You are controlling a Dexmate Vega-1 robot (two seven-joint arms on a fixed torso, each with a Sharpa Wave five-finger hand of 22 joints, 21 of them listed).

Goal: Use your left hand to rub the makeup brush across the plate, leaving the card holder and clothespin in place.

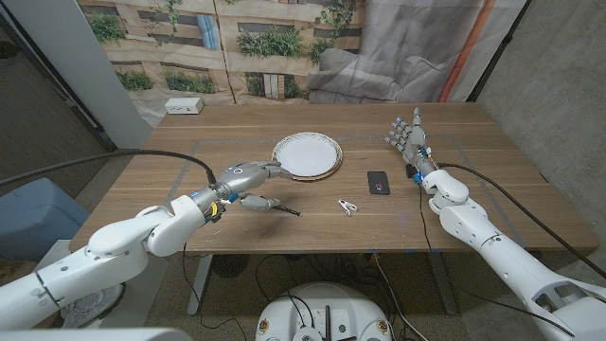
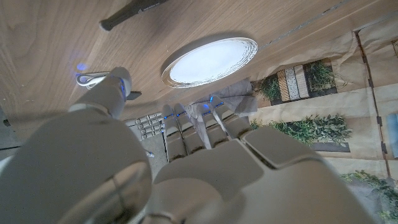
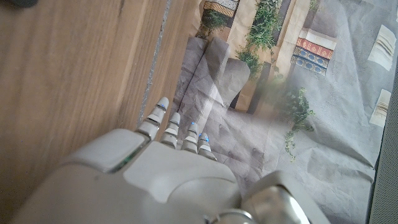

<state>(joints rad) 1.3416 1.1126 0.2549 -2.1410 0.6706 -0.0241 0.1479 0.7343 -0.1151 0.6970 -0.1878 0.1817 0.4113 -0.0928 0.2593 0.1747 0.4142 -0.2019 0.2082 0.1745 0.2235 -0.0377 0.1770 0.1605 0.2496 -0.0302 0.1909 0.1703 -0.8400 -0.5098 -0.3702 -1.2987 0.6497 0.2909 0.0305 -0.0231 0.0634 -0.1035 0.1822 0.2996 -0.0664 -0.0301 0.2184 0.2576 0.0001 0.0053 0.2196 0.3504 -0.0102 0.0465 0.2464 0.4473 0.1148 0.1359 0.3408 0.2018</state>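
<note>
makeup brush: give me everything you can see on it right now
The makeup brush is a slim, dark stick lying flat on the wooden table, near the front edge, with the white plate farther back. Its handle end points toward the left hand, which hovers just behind it, fingers extended toward the plate, holding nothing. Nothing touches the brush. In the left wrist view it shows as a dark tapered handle. Bristles aren't discernible.

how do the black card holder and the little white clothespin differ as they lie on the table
The flat black rectangular card holder is dark and solid, while the small white clothespin is pale, thin and open-framed. The card holder looks larger than the clothespin. The card holder lies farther from the robot, though not as far as the round white plate; the clothespin lies nearer the table's front edge. Both rest on the wooden table, untouched by either hand.
</note>
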